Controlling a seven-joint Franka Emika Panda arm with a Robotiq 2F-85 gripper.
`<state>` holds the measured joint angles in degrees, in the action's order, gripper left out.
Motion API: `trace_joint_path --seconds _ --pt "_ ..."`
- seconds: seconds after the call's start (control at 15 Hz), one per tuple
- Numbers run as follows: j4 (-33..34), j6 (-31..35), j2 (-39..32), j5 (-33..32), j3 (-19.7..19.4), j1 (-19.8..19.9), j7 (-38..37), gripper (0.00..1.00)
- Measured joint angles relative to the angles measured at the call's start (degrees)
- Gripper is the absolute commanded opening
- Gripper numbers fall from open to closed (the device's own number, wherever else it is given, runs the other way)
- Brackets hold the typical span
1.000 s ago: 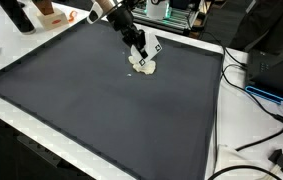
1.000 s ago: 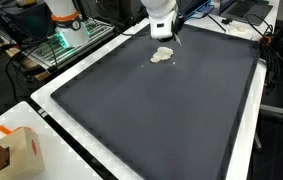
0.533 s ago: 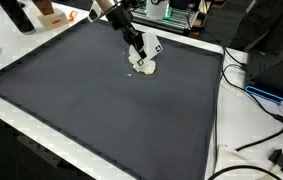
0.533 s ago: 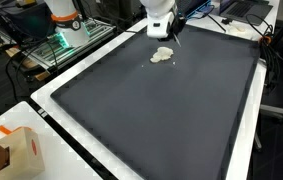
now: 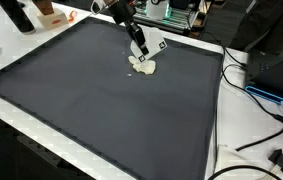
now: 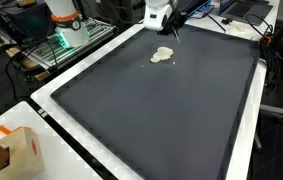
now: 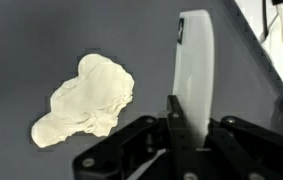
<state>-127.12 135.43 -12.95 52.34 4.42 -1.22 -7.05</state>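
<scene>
A robot arm's claw [image 5: 139,44] hangs over the far part of a dark mat [image 5: 101,115] that covers nearly the whole white tabletop [image 5: 219,120], its fingers closed on a thin white blade [image 7: 195,70]. In the wrist view the blade is pinched between the two black fingers and runs from the claw [image 7: 186,125] toward 12 o'clock. A lump of pale dough [image 7: 86,98] lies on the mat at about 10 o'clock from the claw, near the blade but clearly apart from it. In an exterior view the lump [image 5: 142,67] sits just below the claw at 6 o'clock, with the blade [image 5: 153,46] showing as a white patch at the claw's 3 o'clock side. It cannot be told from there whether the blade's tip meets the mat. From the opposite side, the lump [image 6: 162,55] again rests at 6 o'clock from the claw [image 6: 161,20], toward the mat's 12 o'clock end, with a tiny pale crumb [image 6: 148,68] near it at 7 o'clock. A cardboard box [image 6: 11,150] stands off the mat at that view's 8 o'clock corner, well apart from the lump. Cables [image 5: 266,95] trail beside the tabletop at 3 o'clock.
</scene>
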Motion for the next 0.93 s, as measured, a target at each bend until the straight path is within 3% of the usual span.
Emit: trace_joint_path --seconds 0.4,0.93 --pt "-2.3 -1.0 5.5 -4.0 0.0 -1.7 -12.9 0.01" --pt "-3.9 -7.2 13.7 -17.1 0.3 -3.4 -35.6 0.01"
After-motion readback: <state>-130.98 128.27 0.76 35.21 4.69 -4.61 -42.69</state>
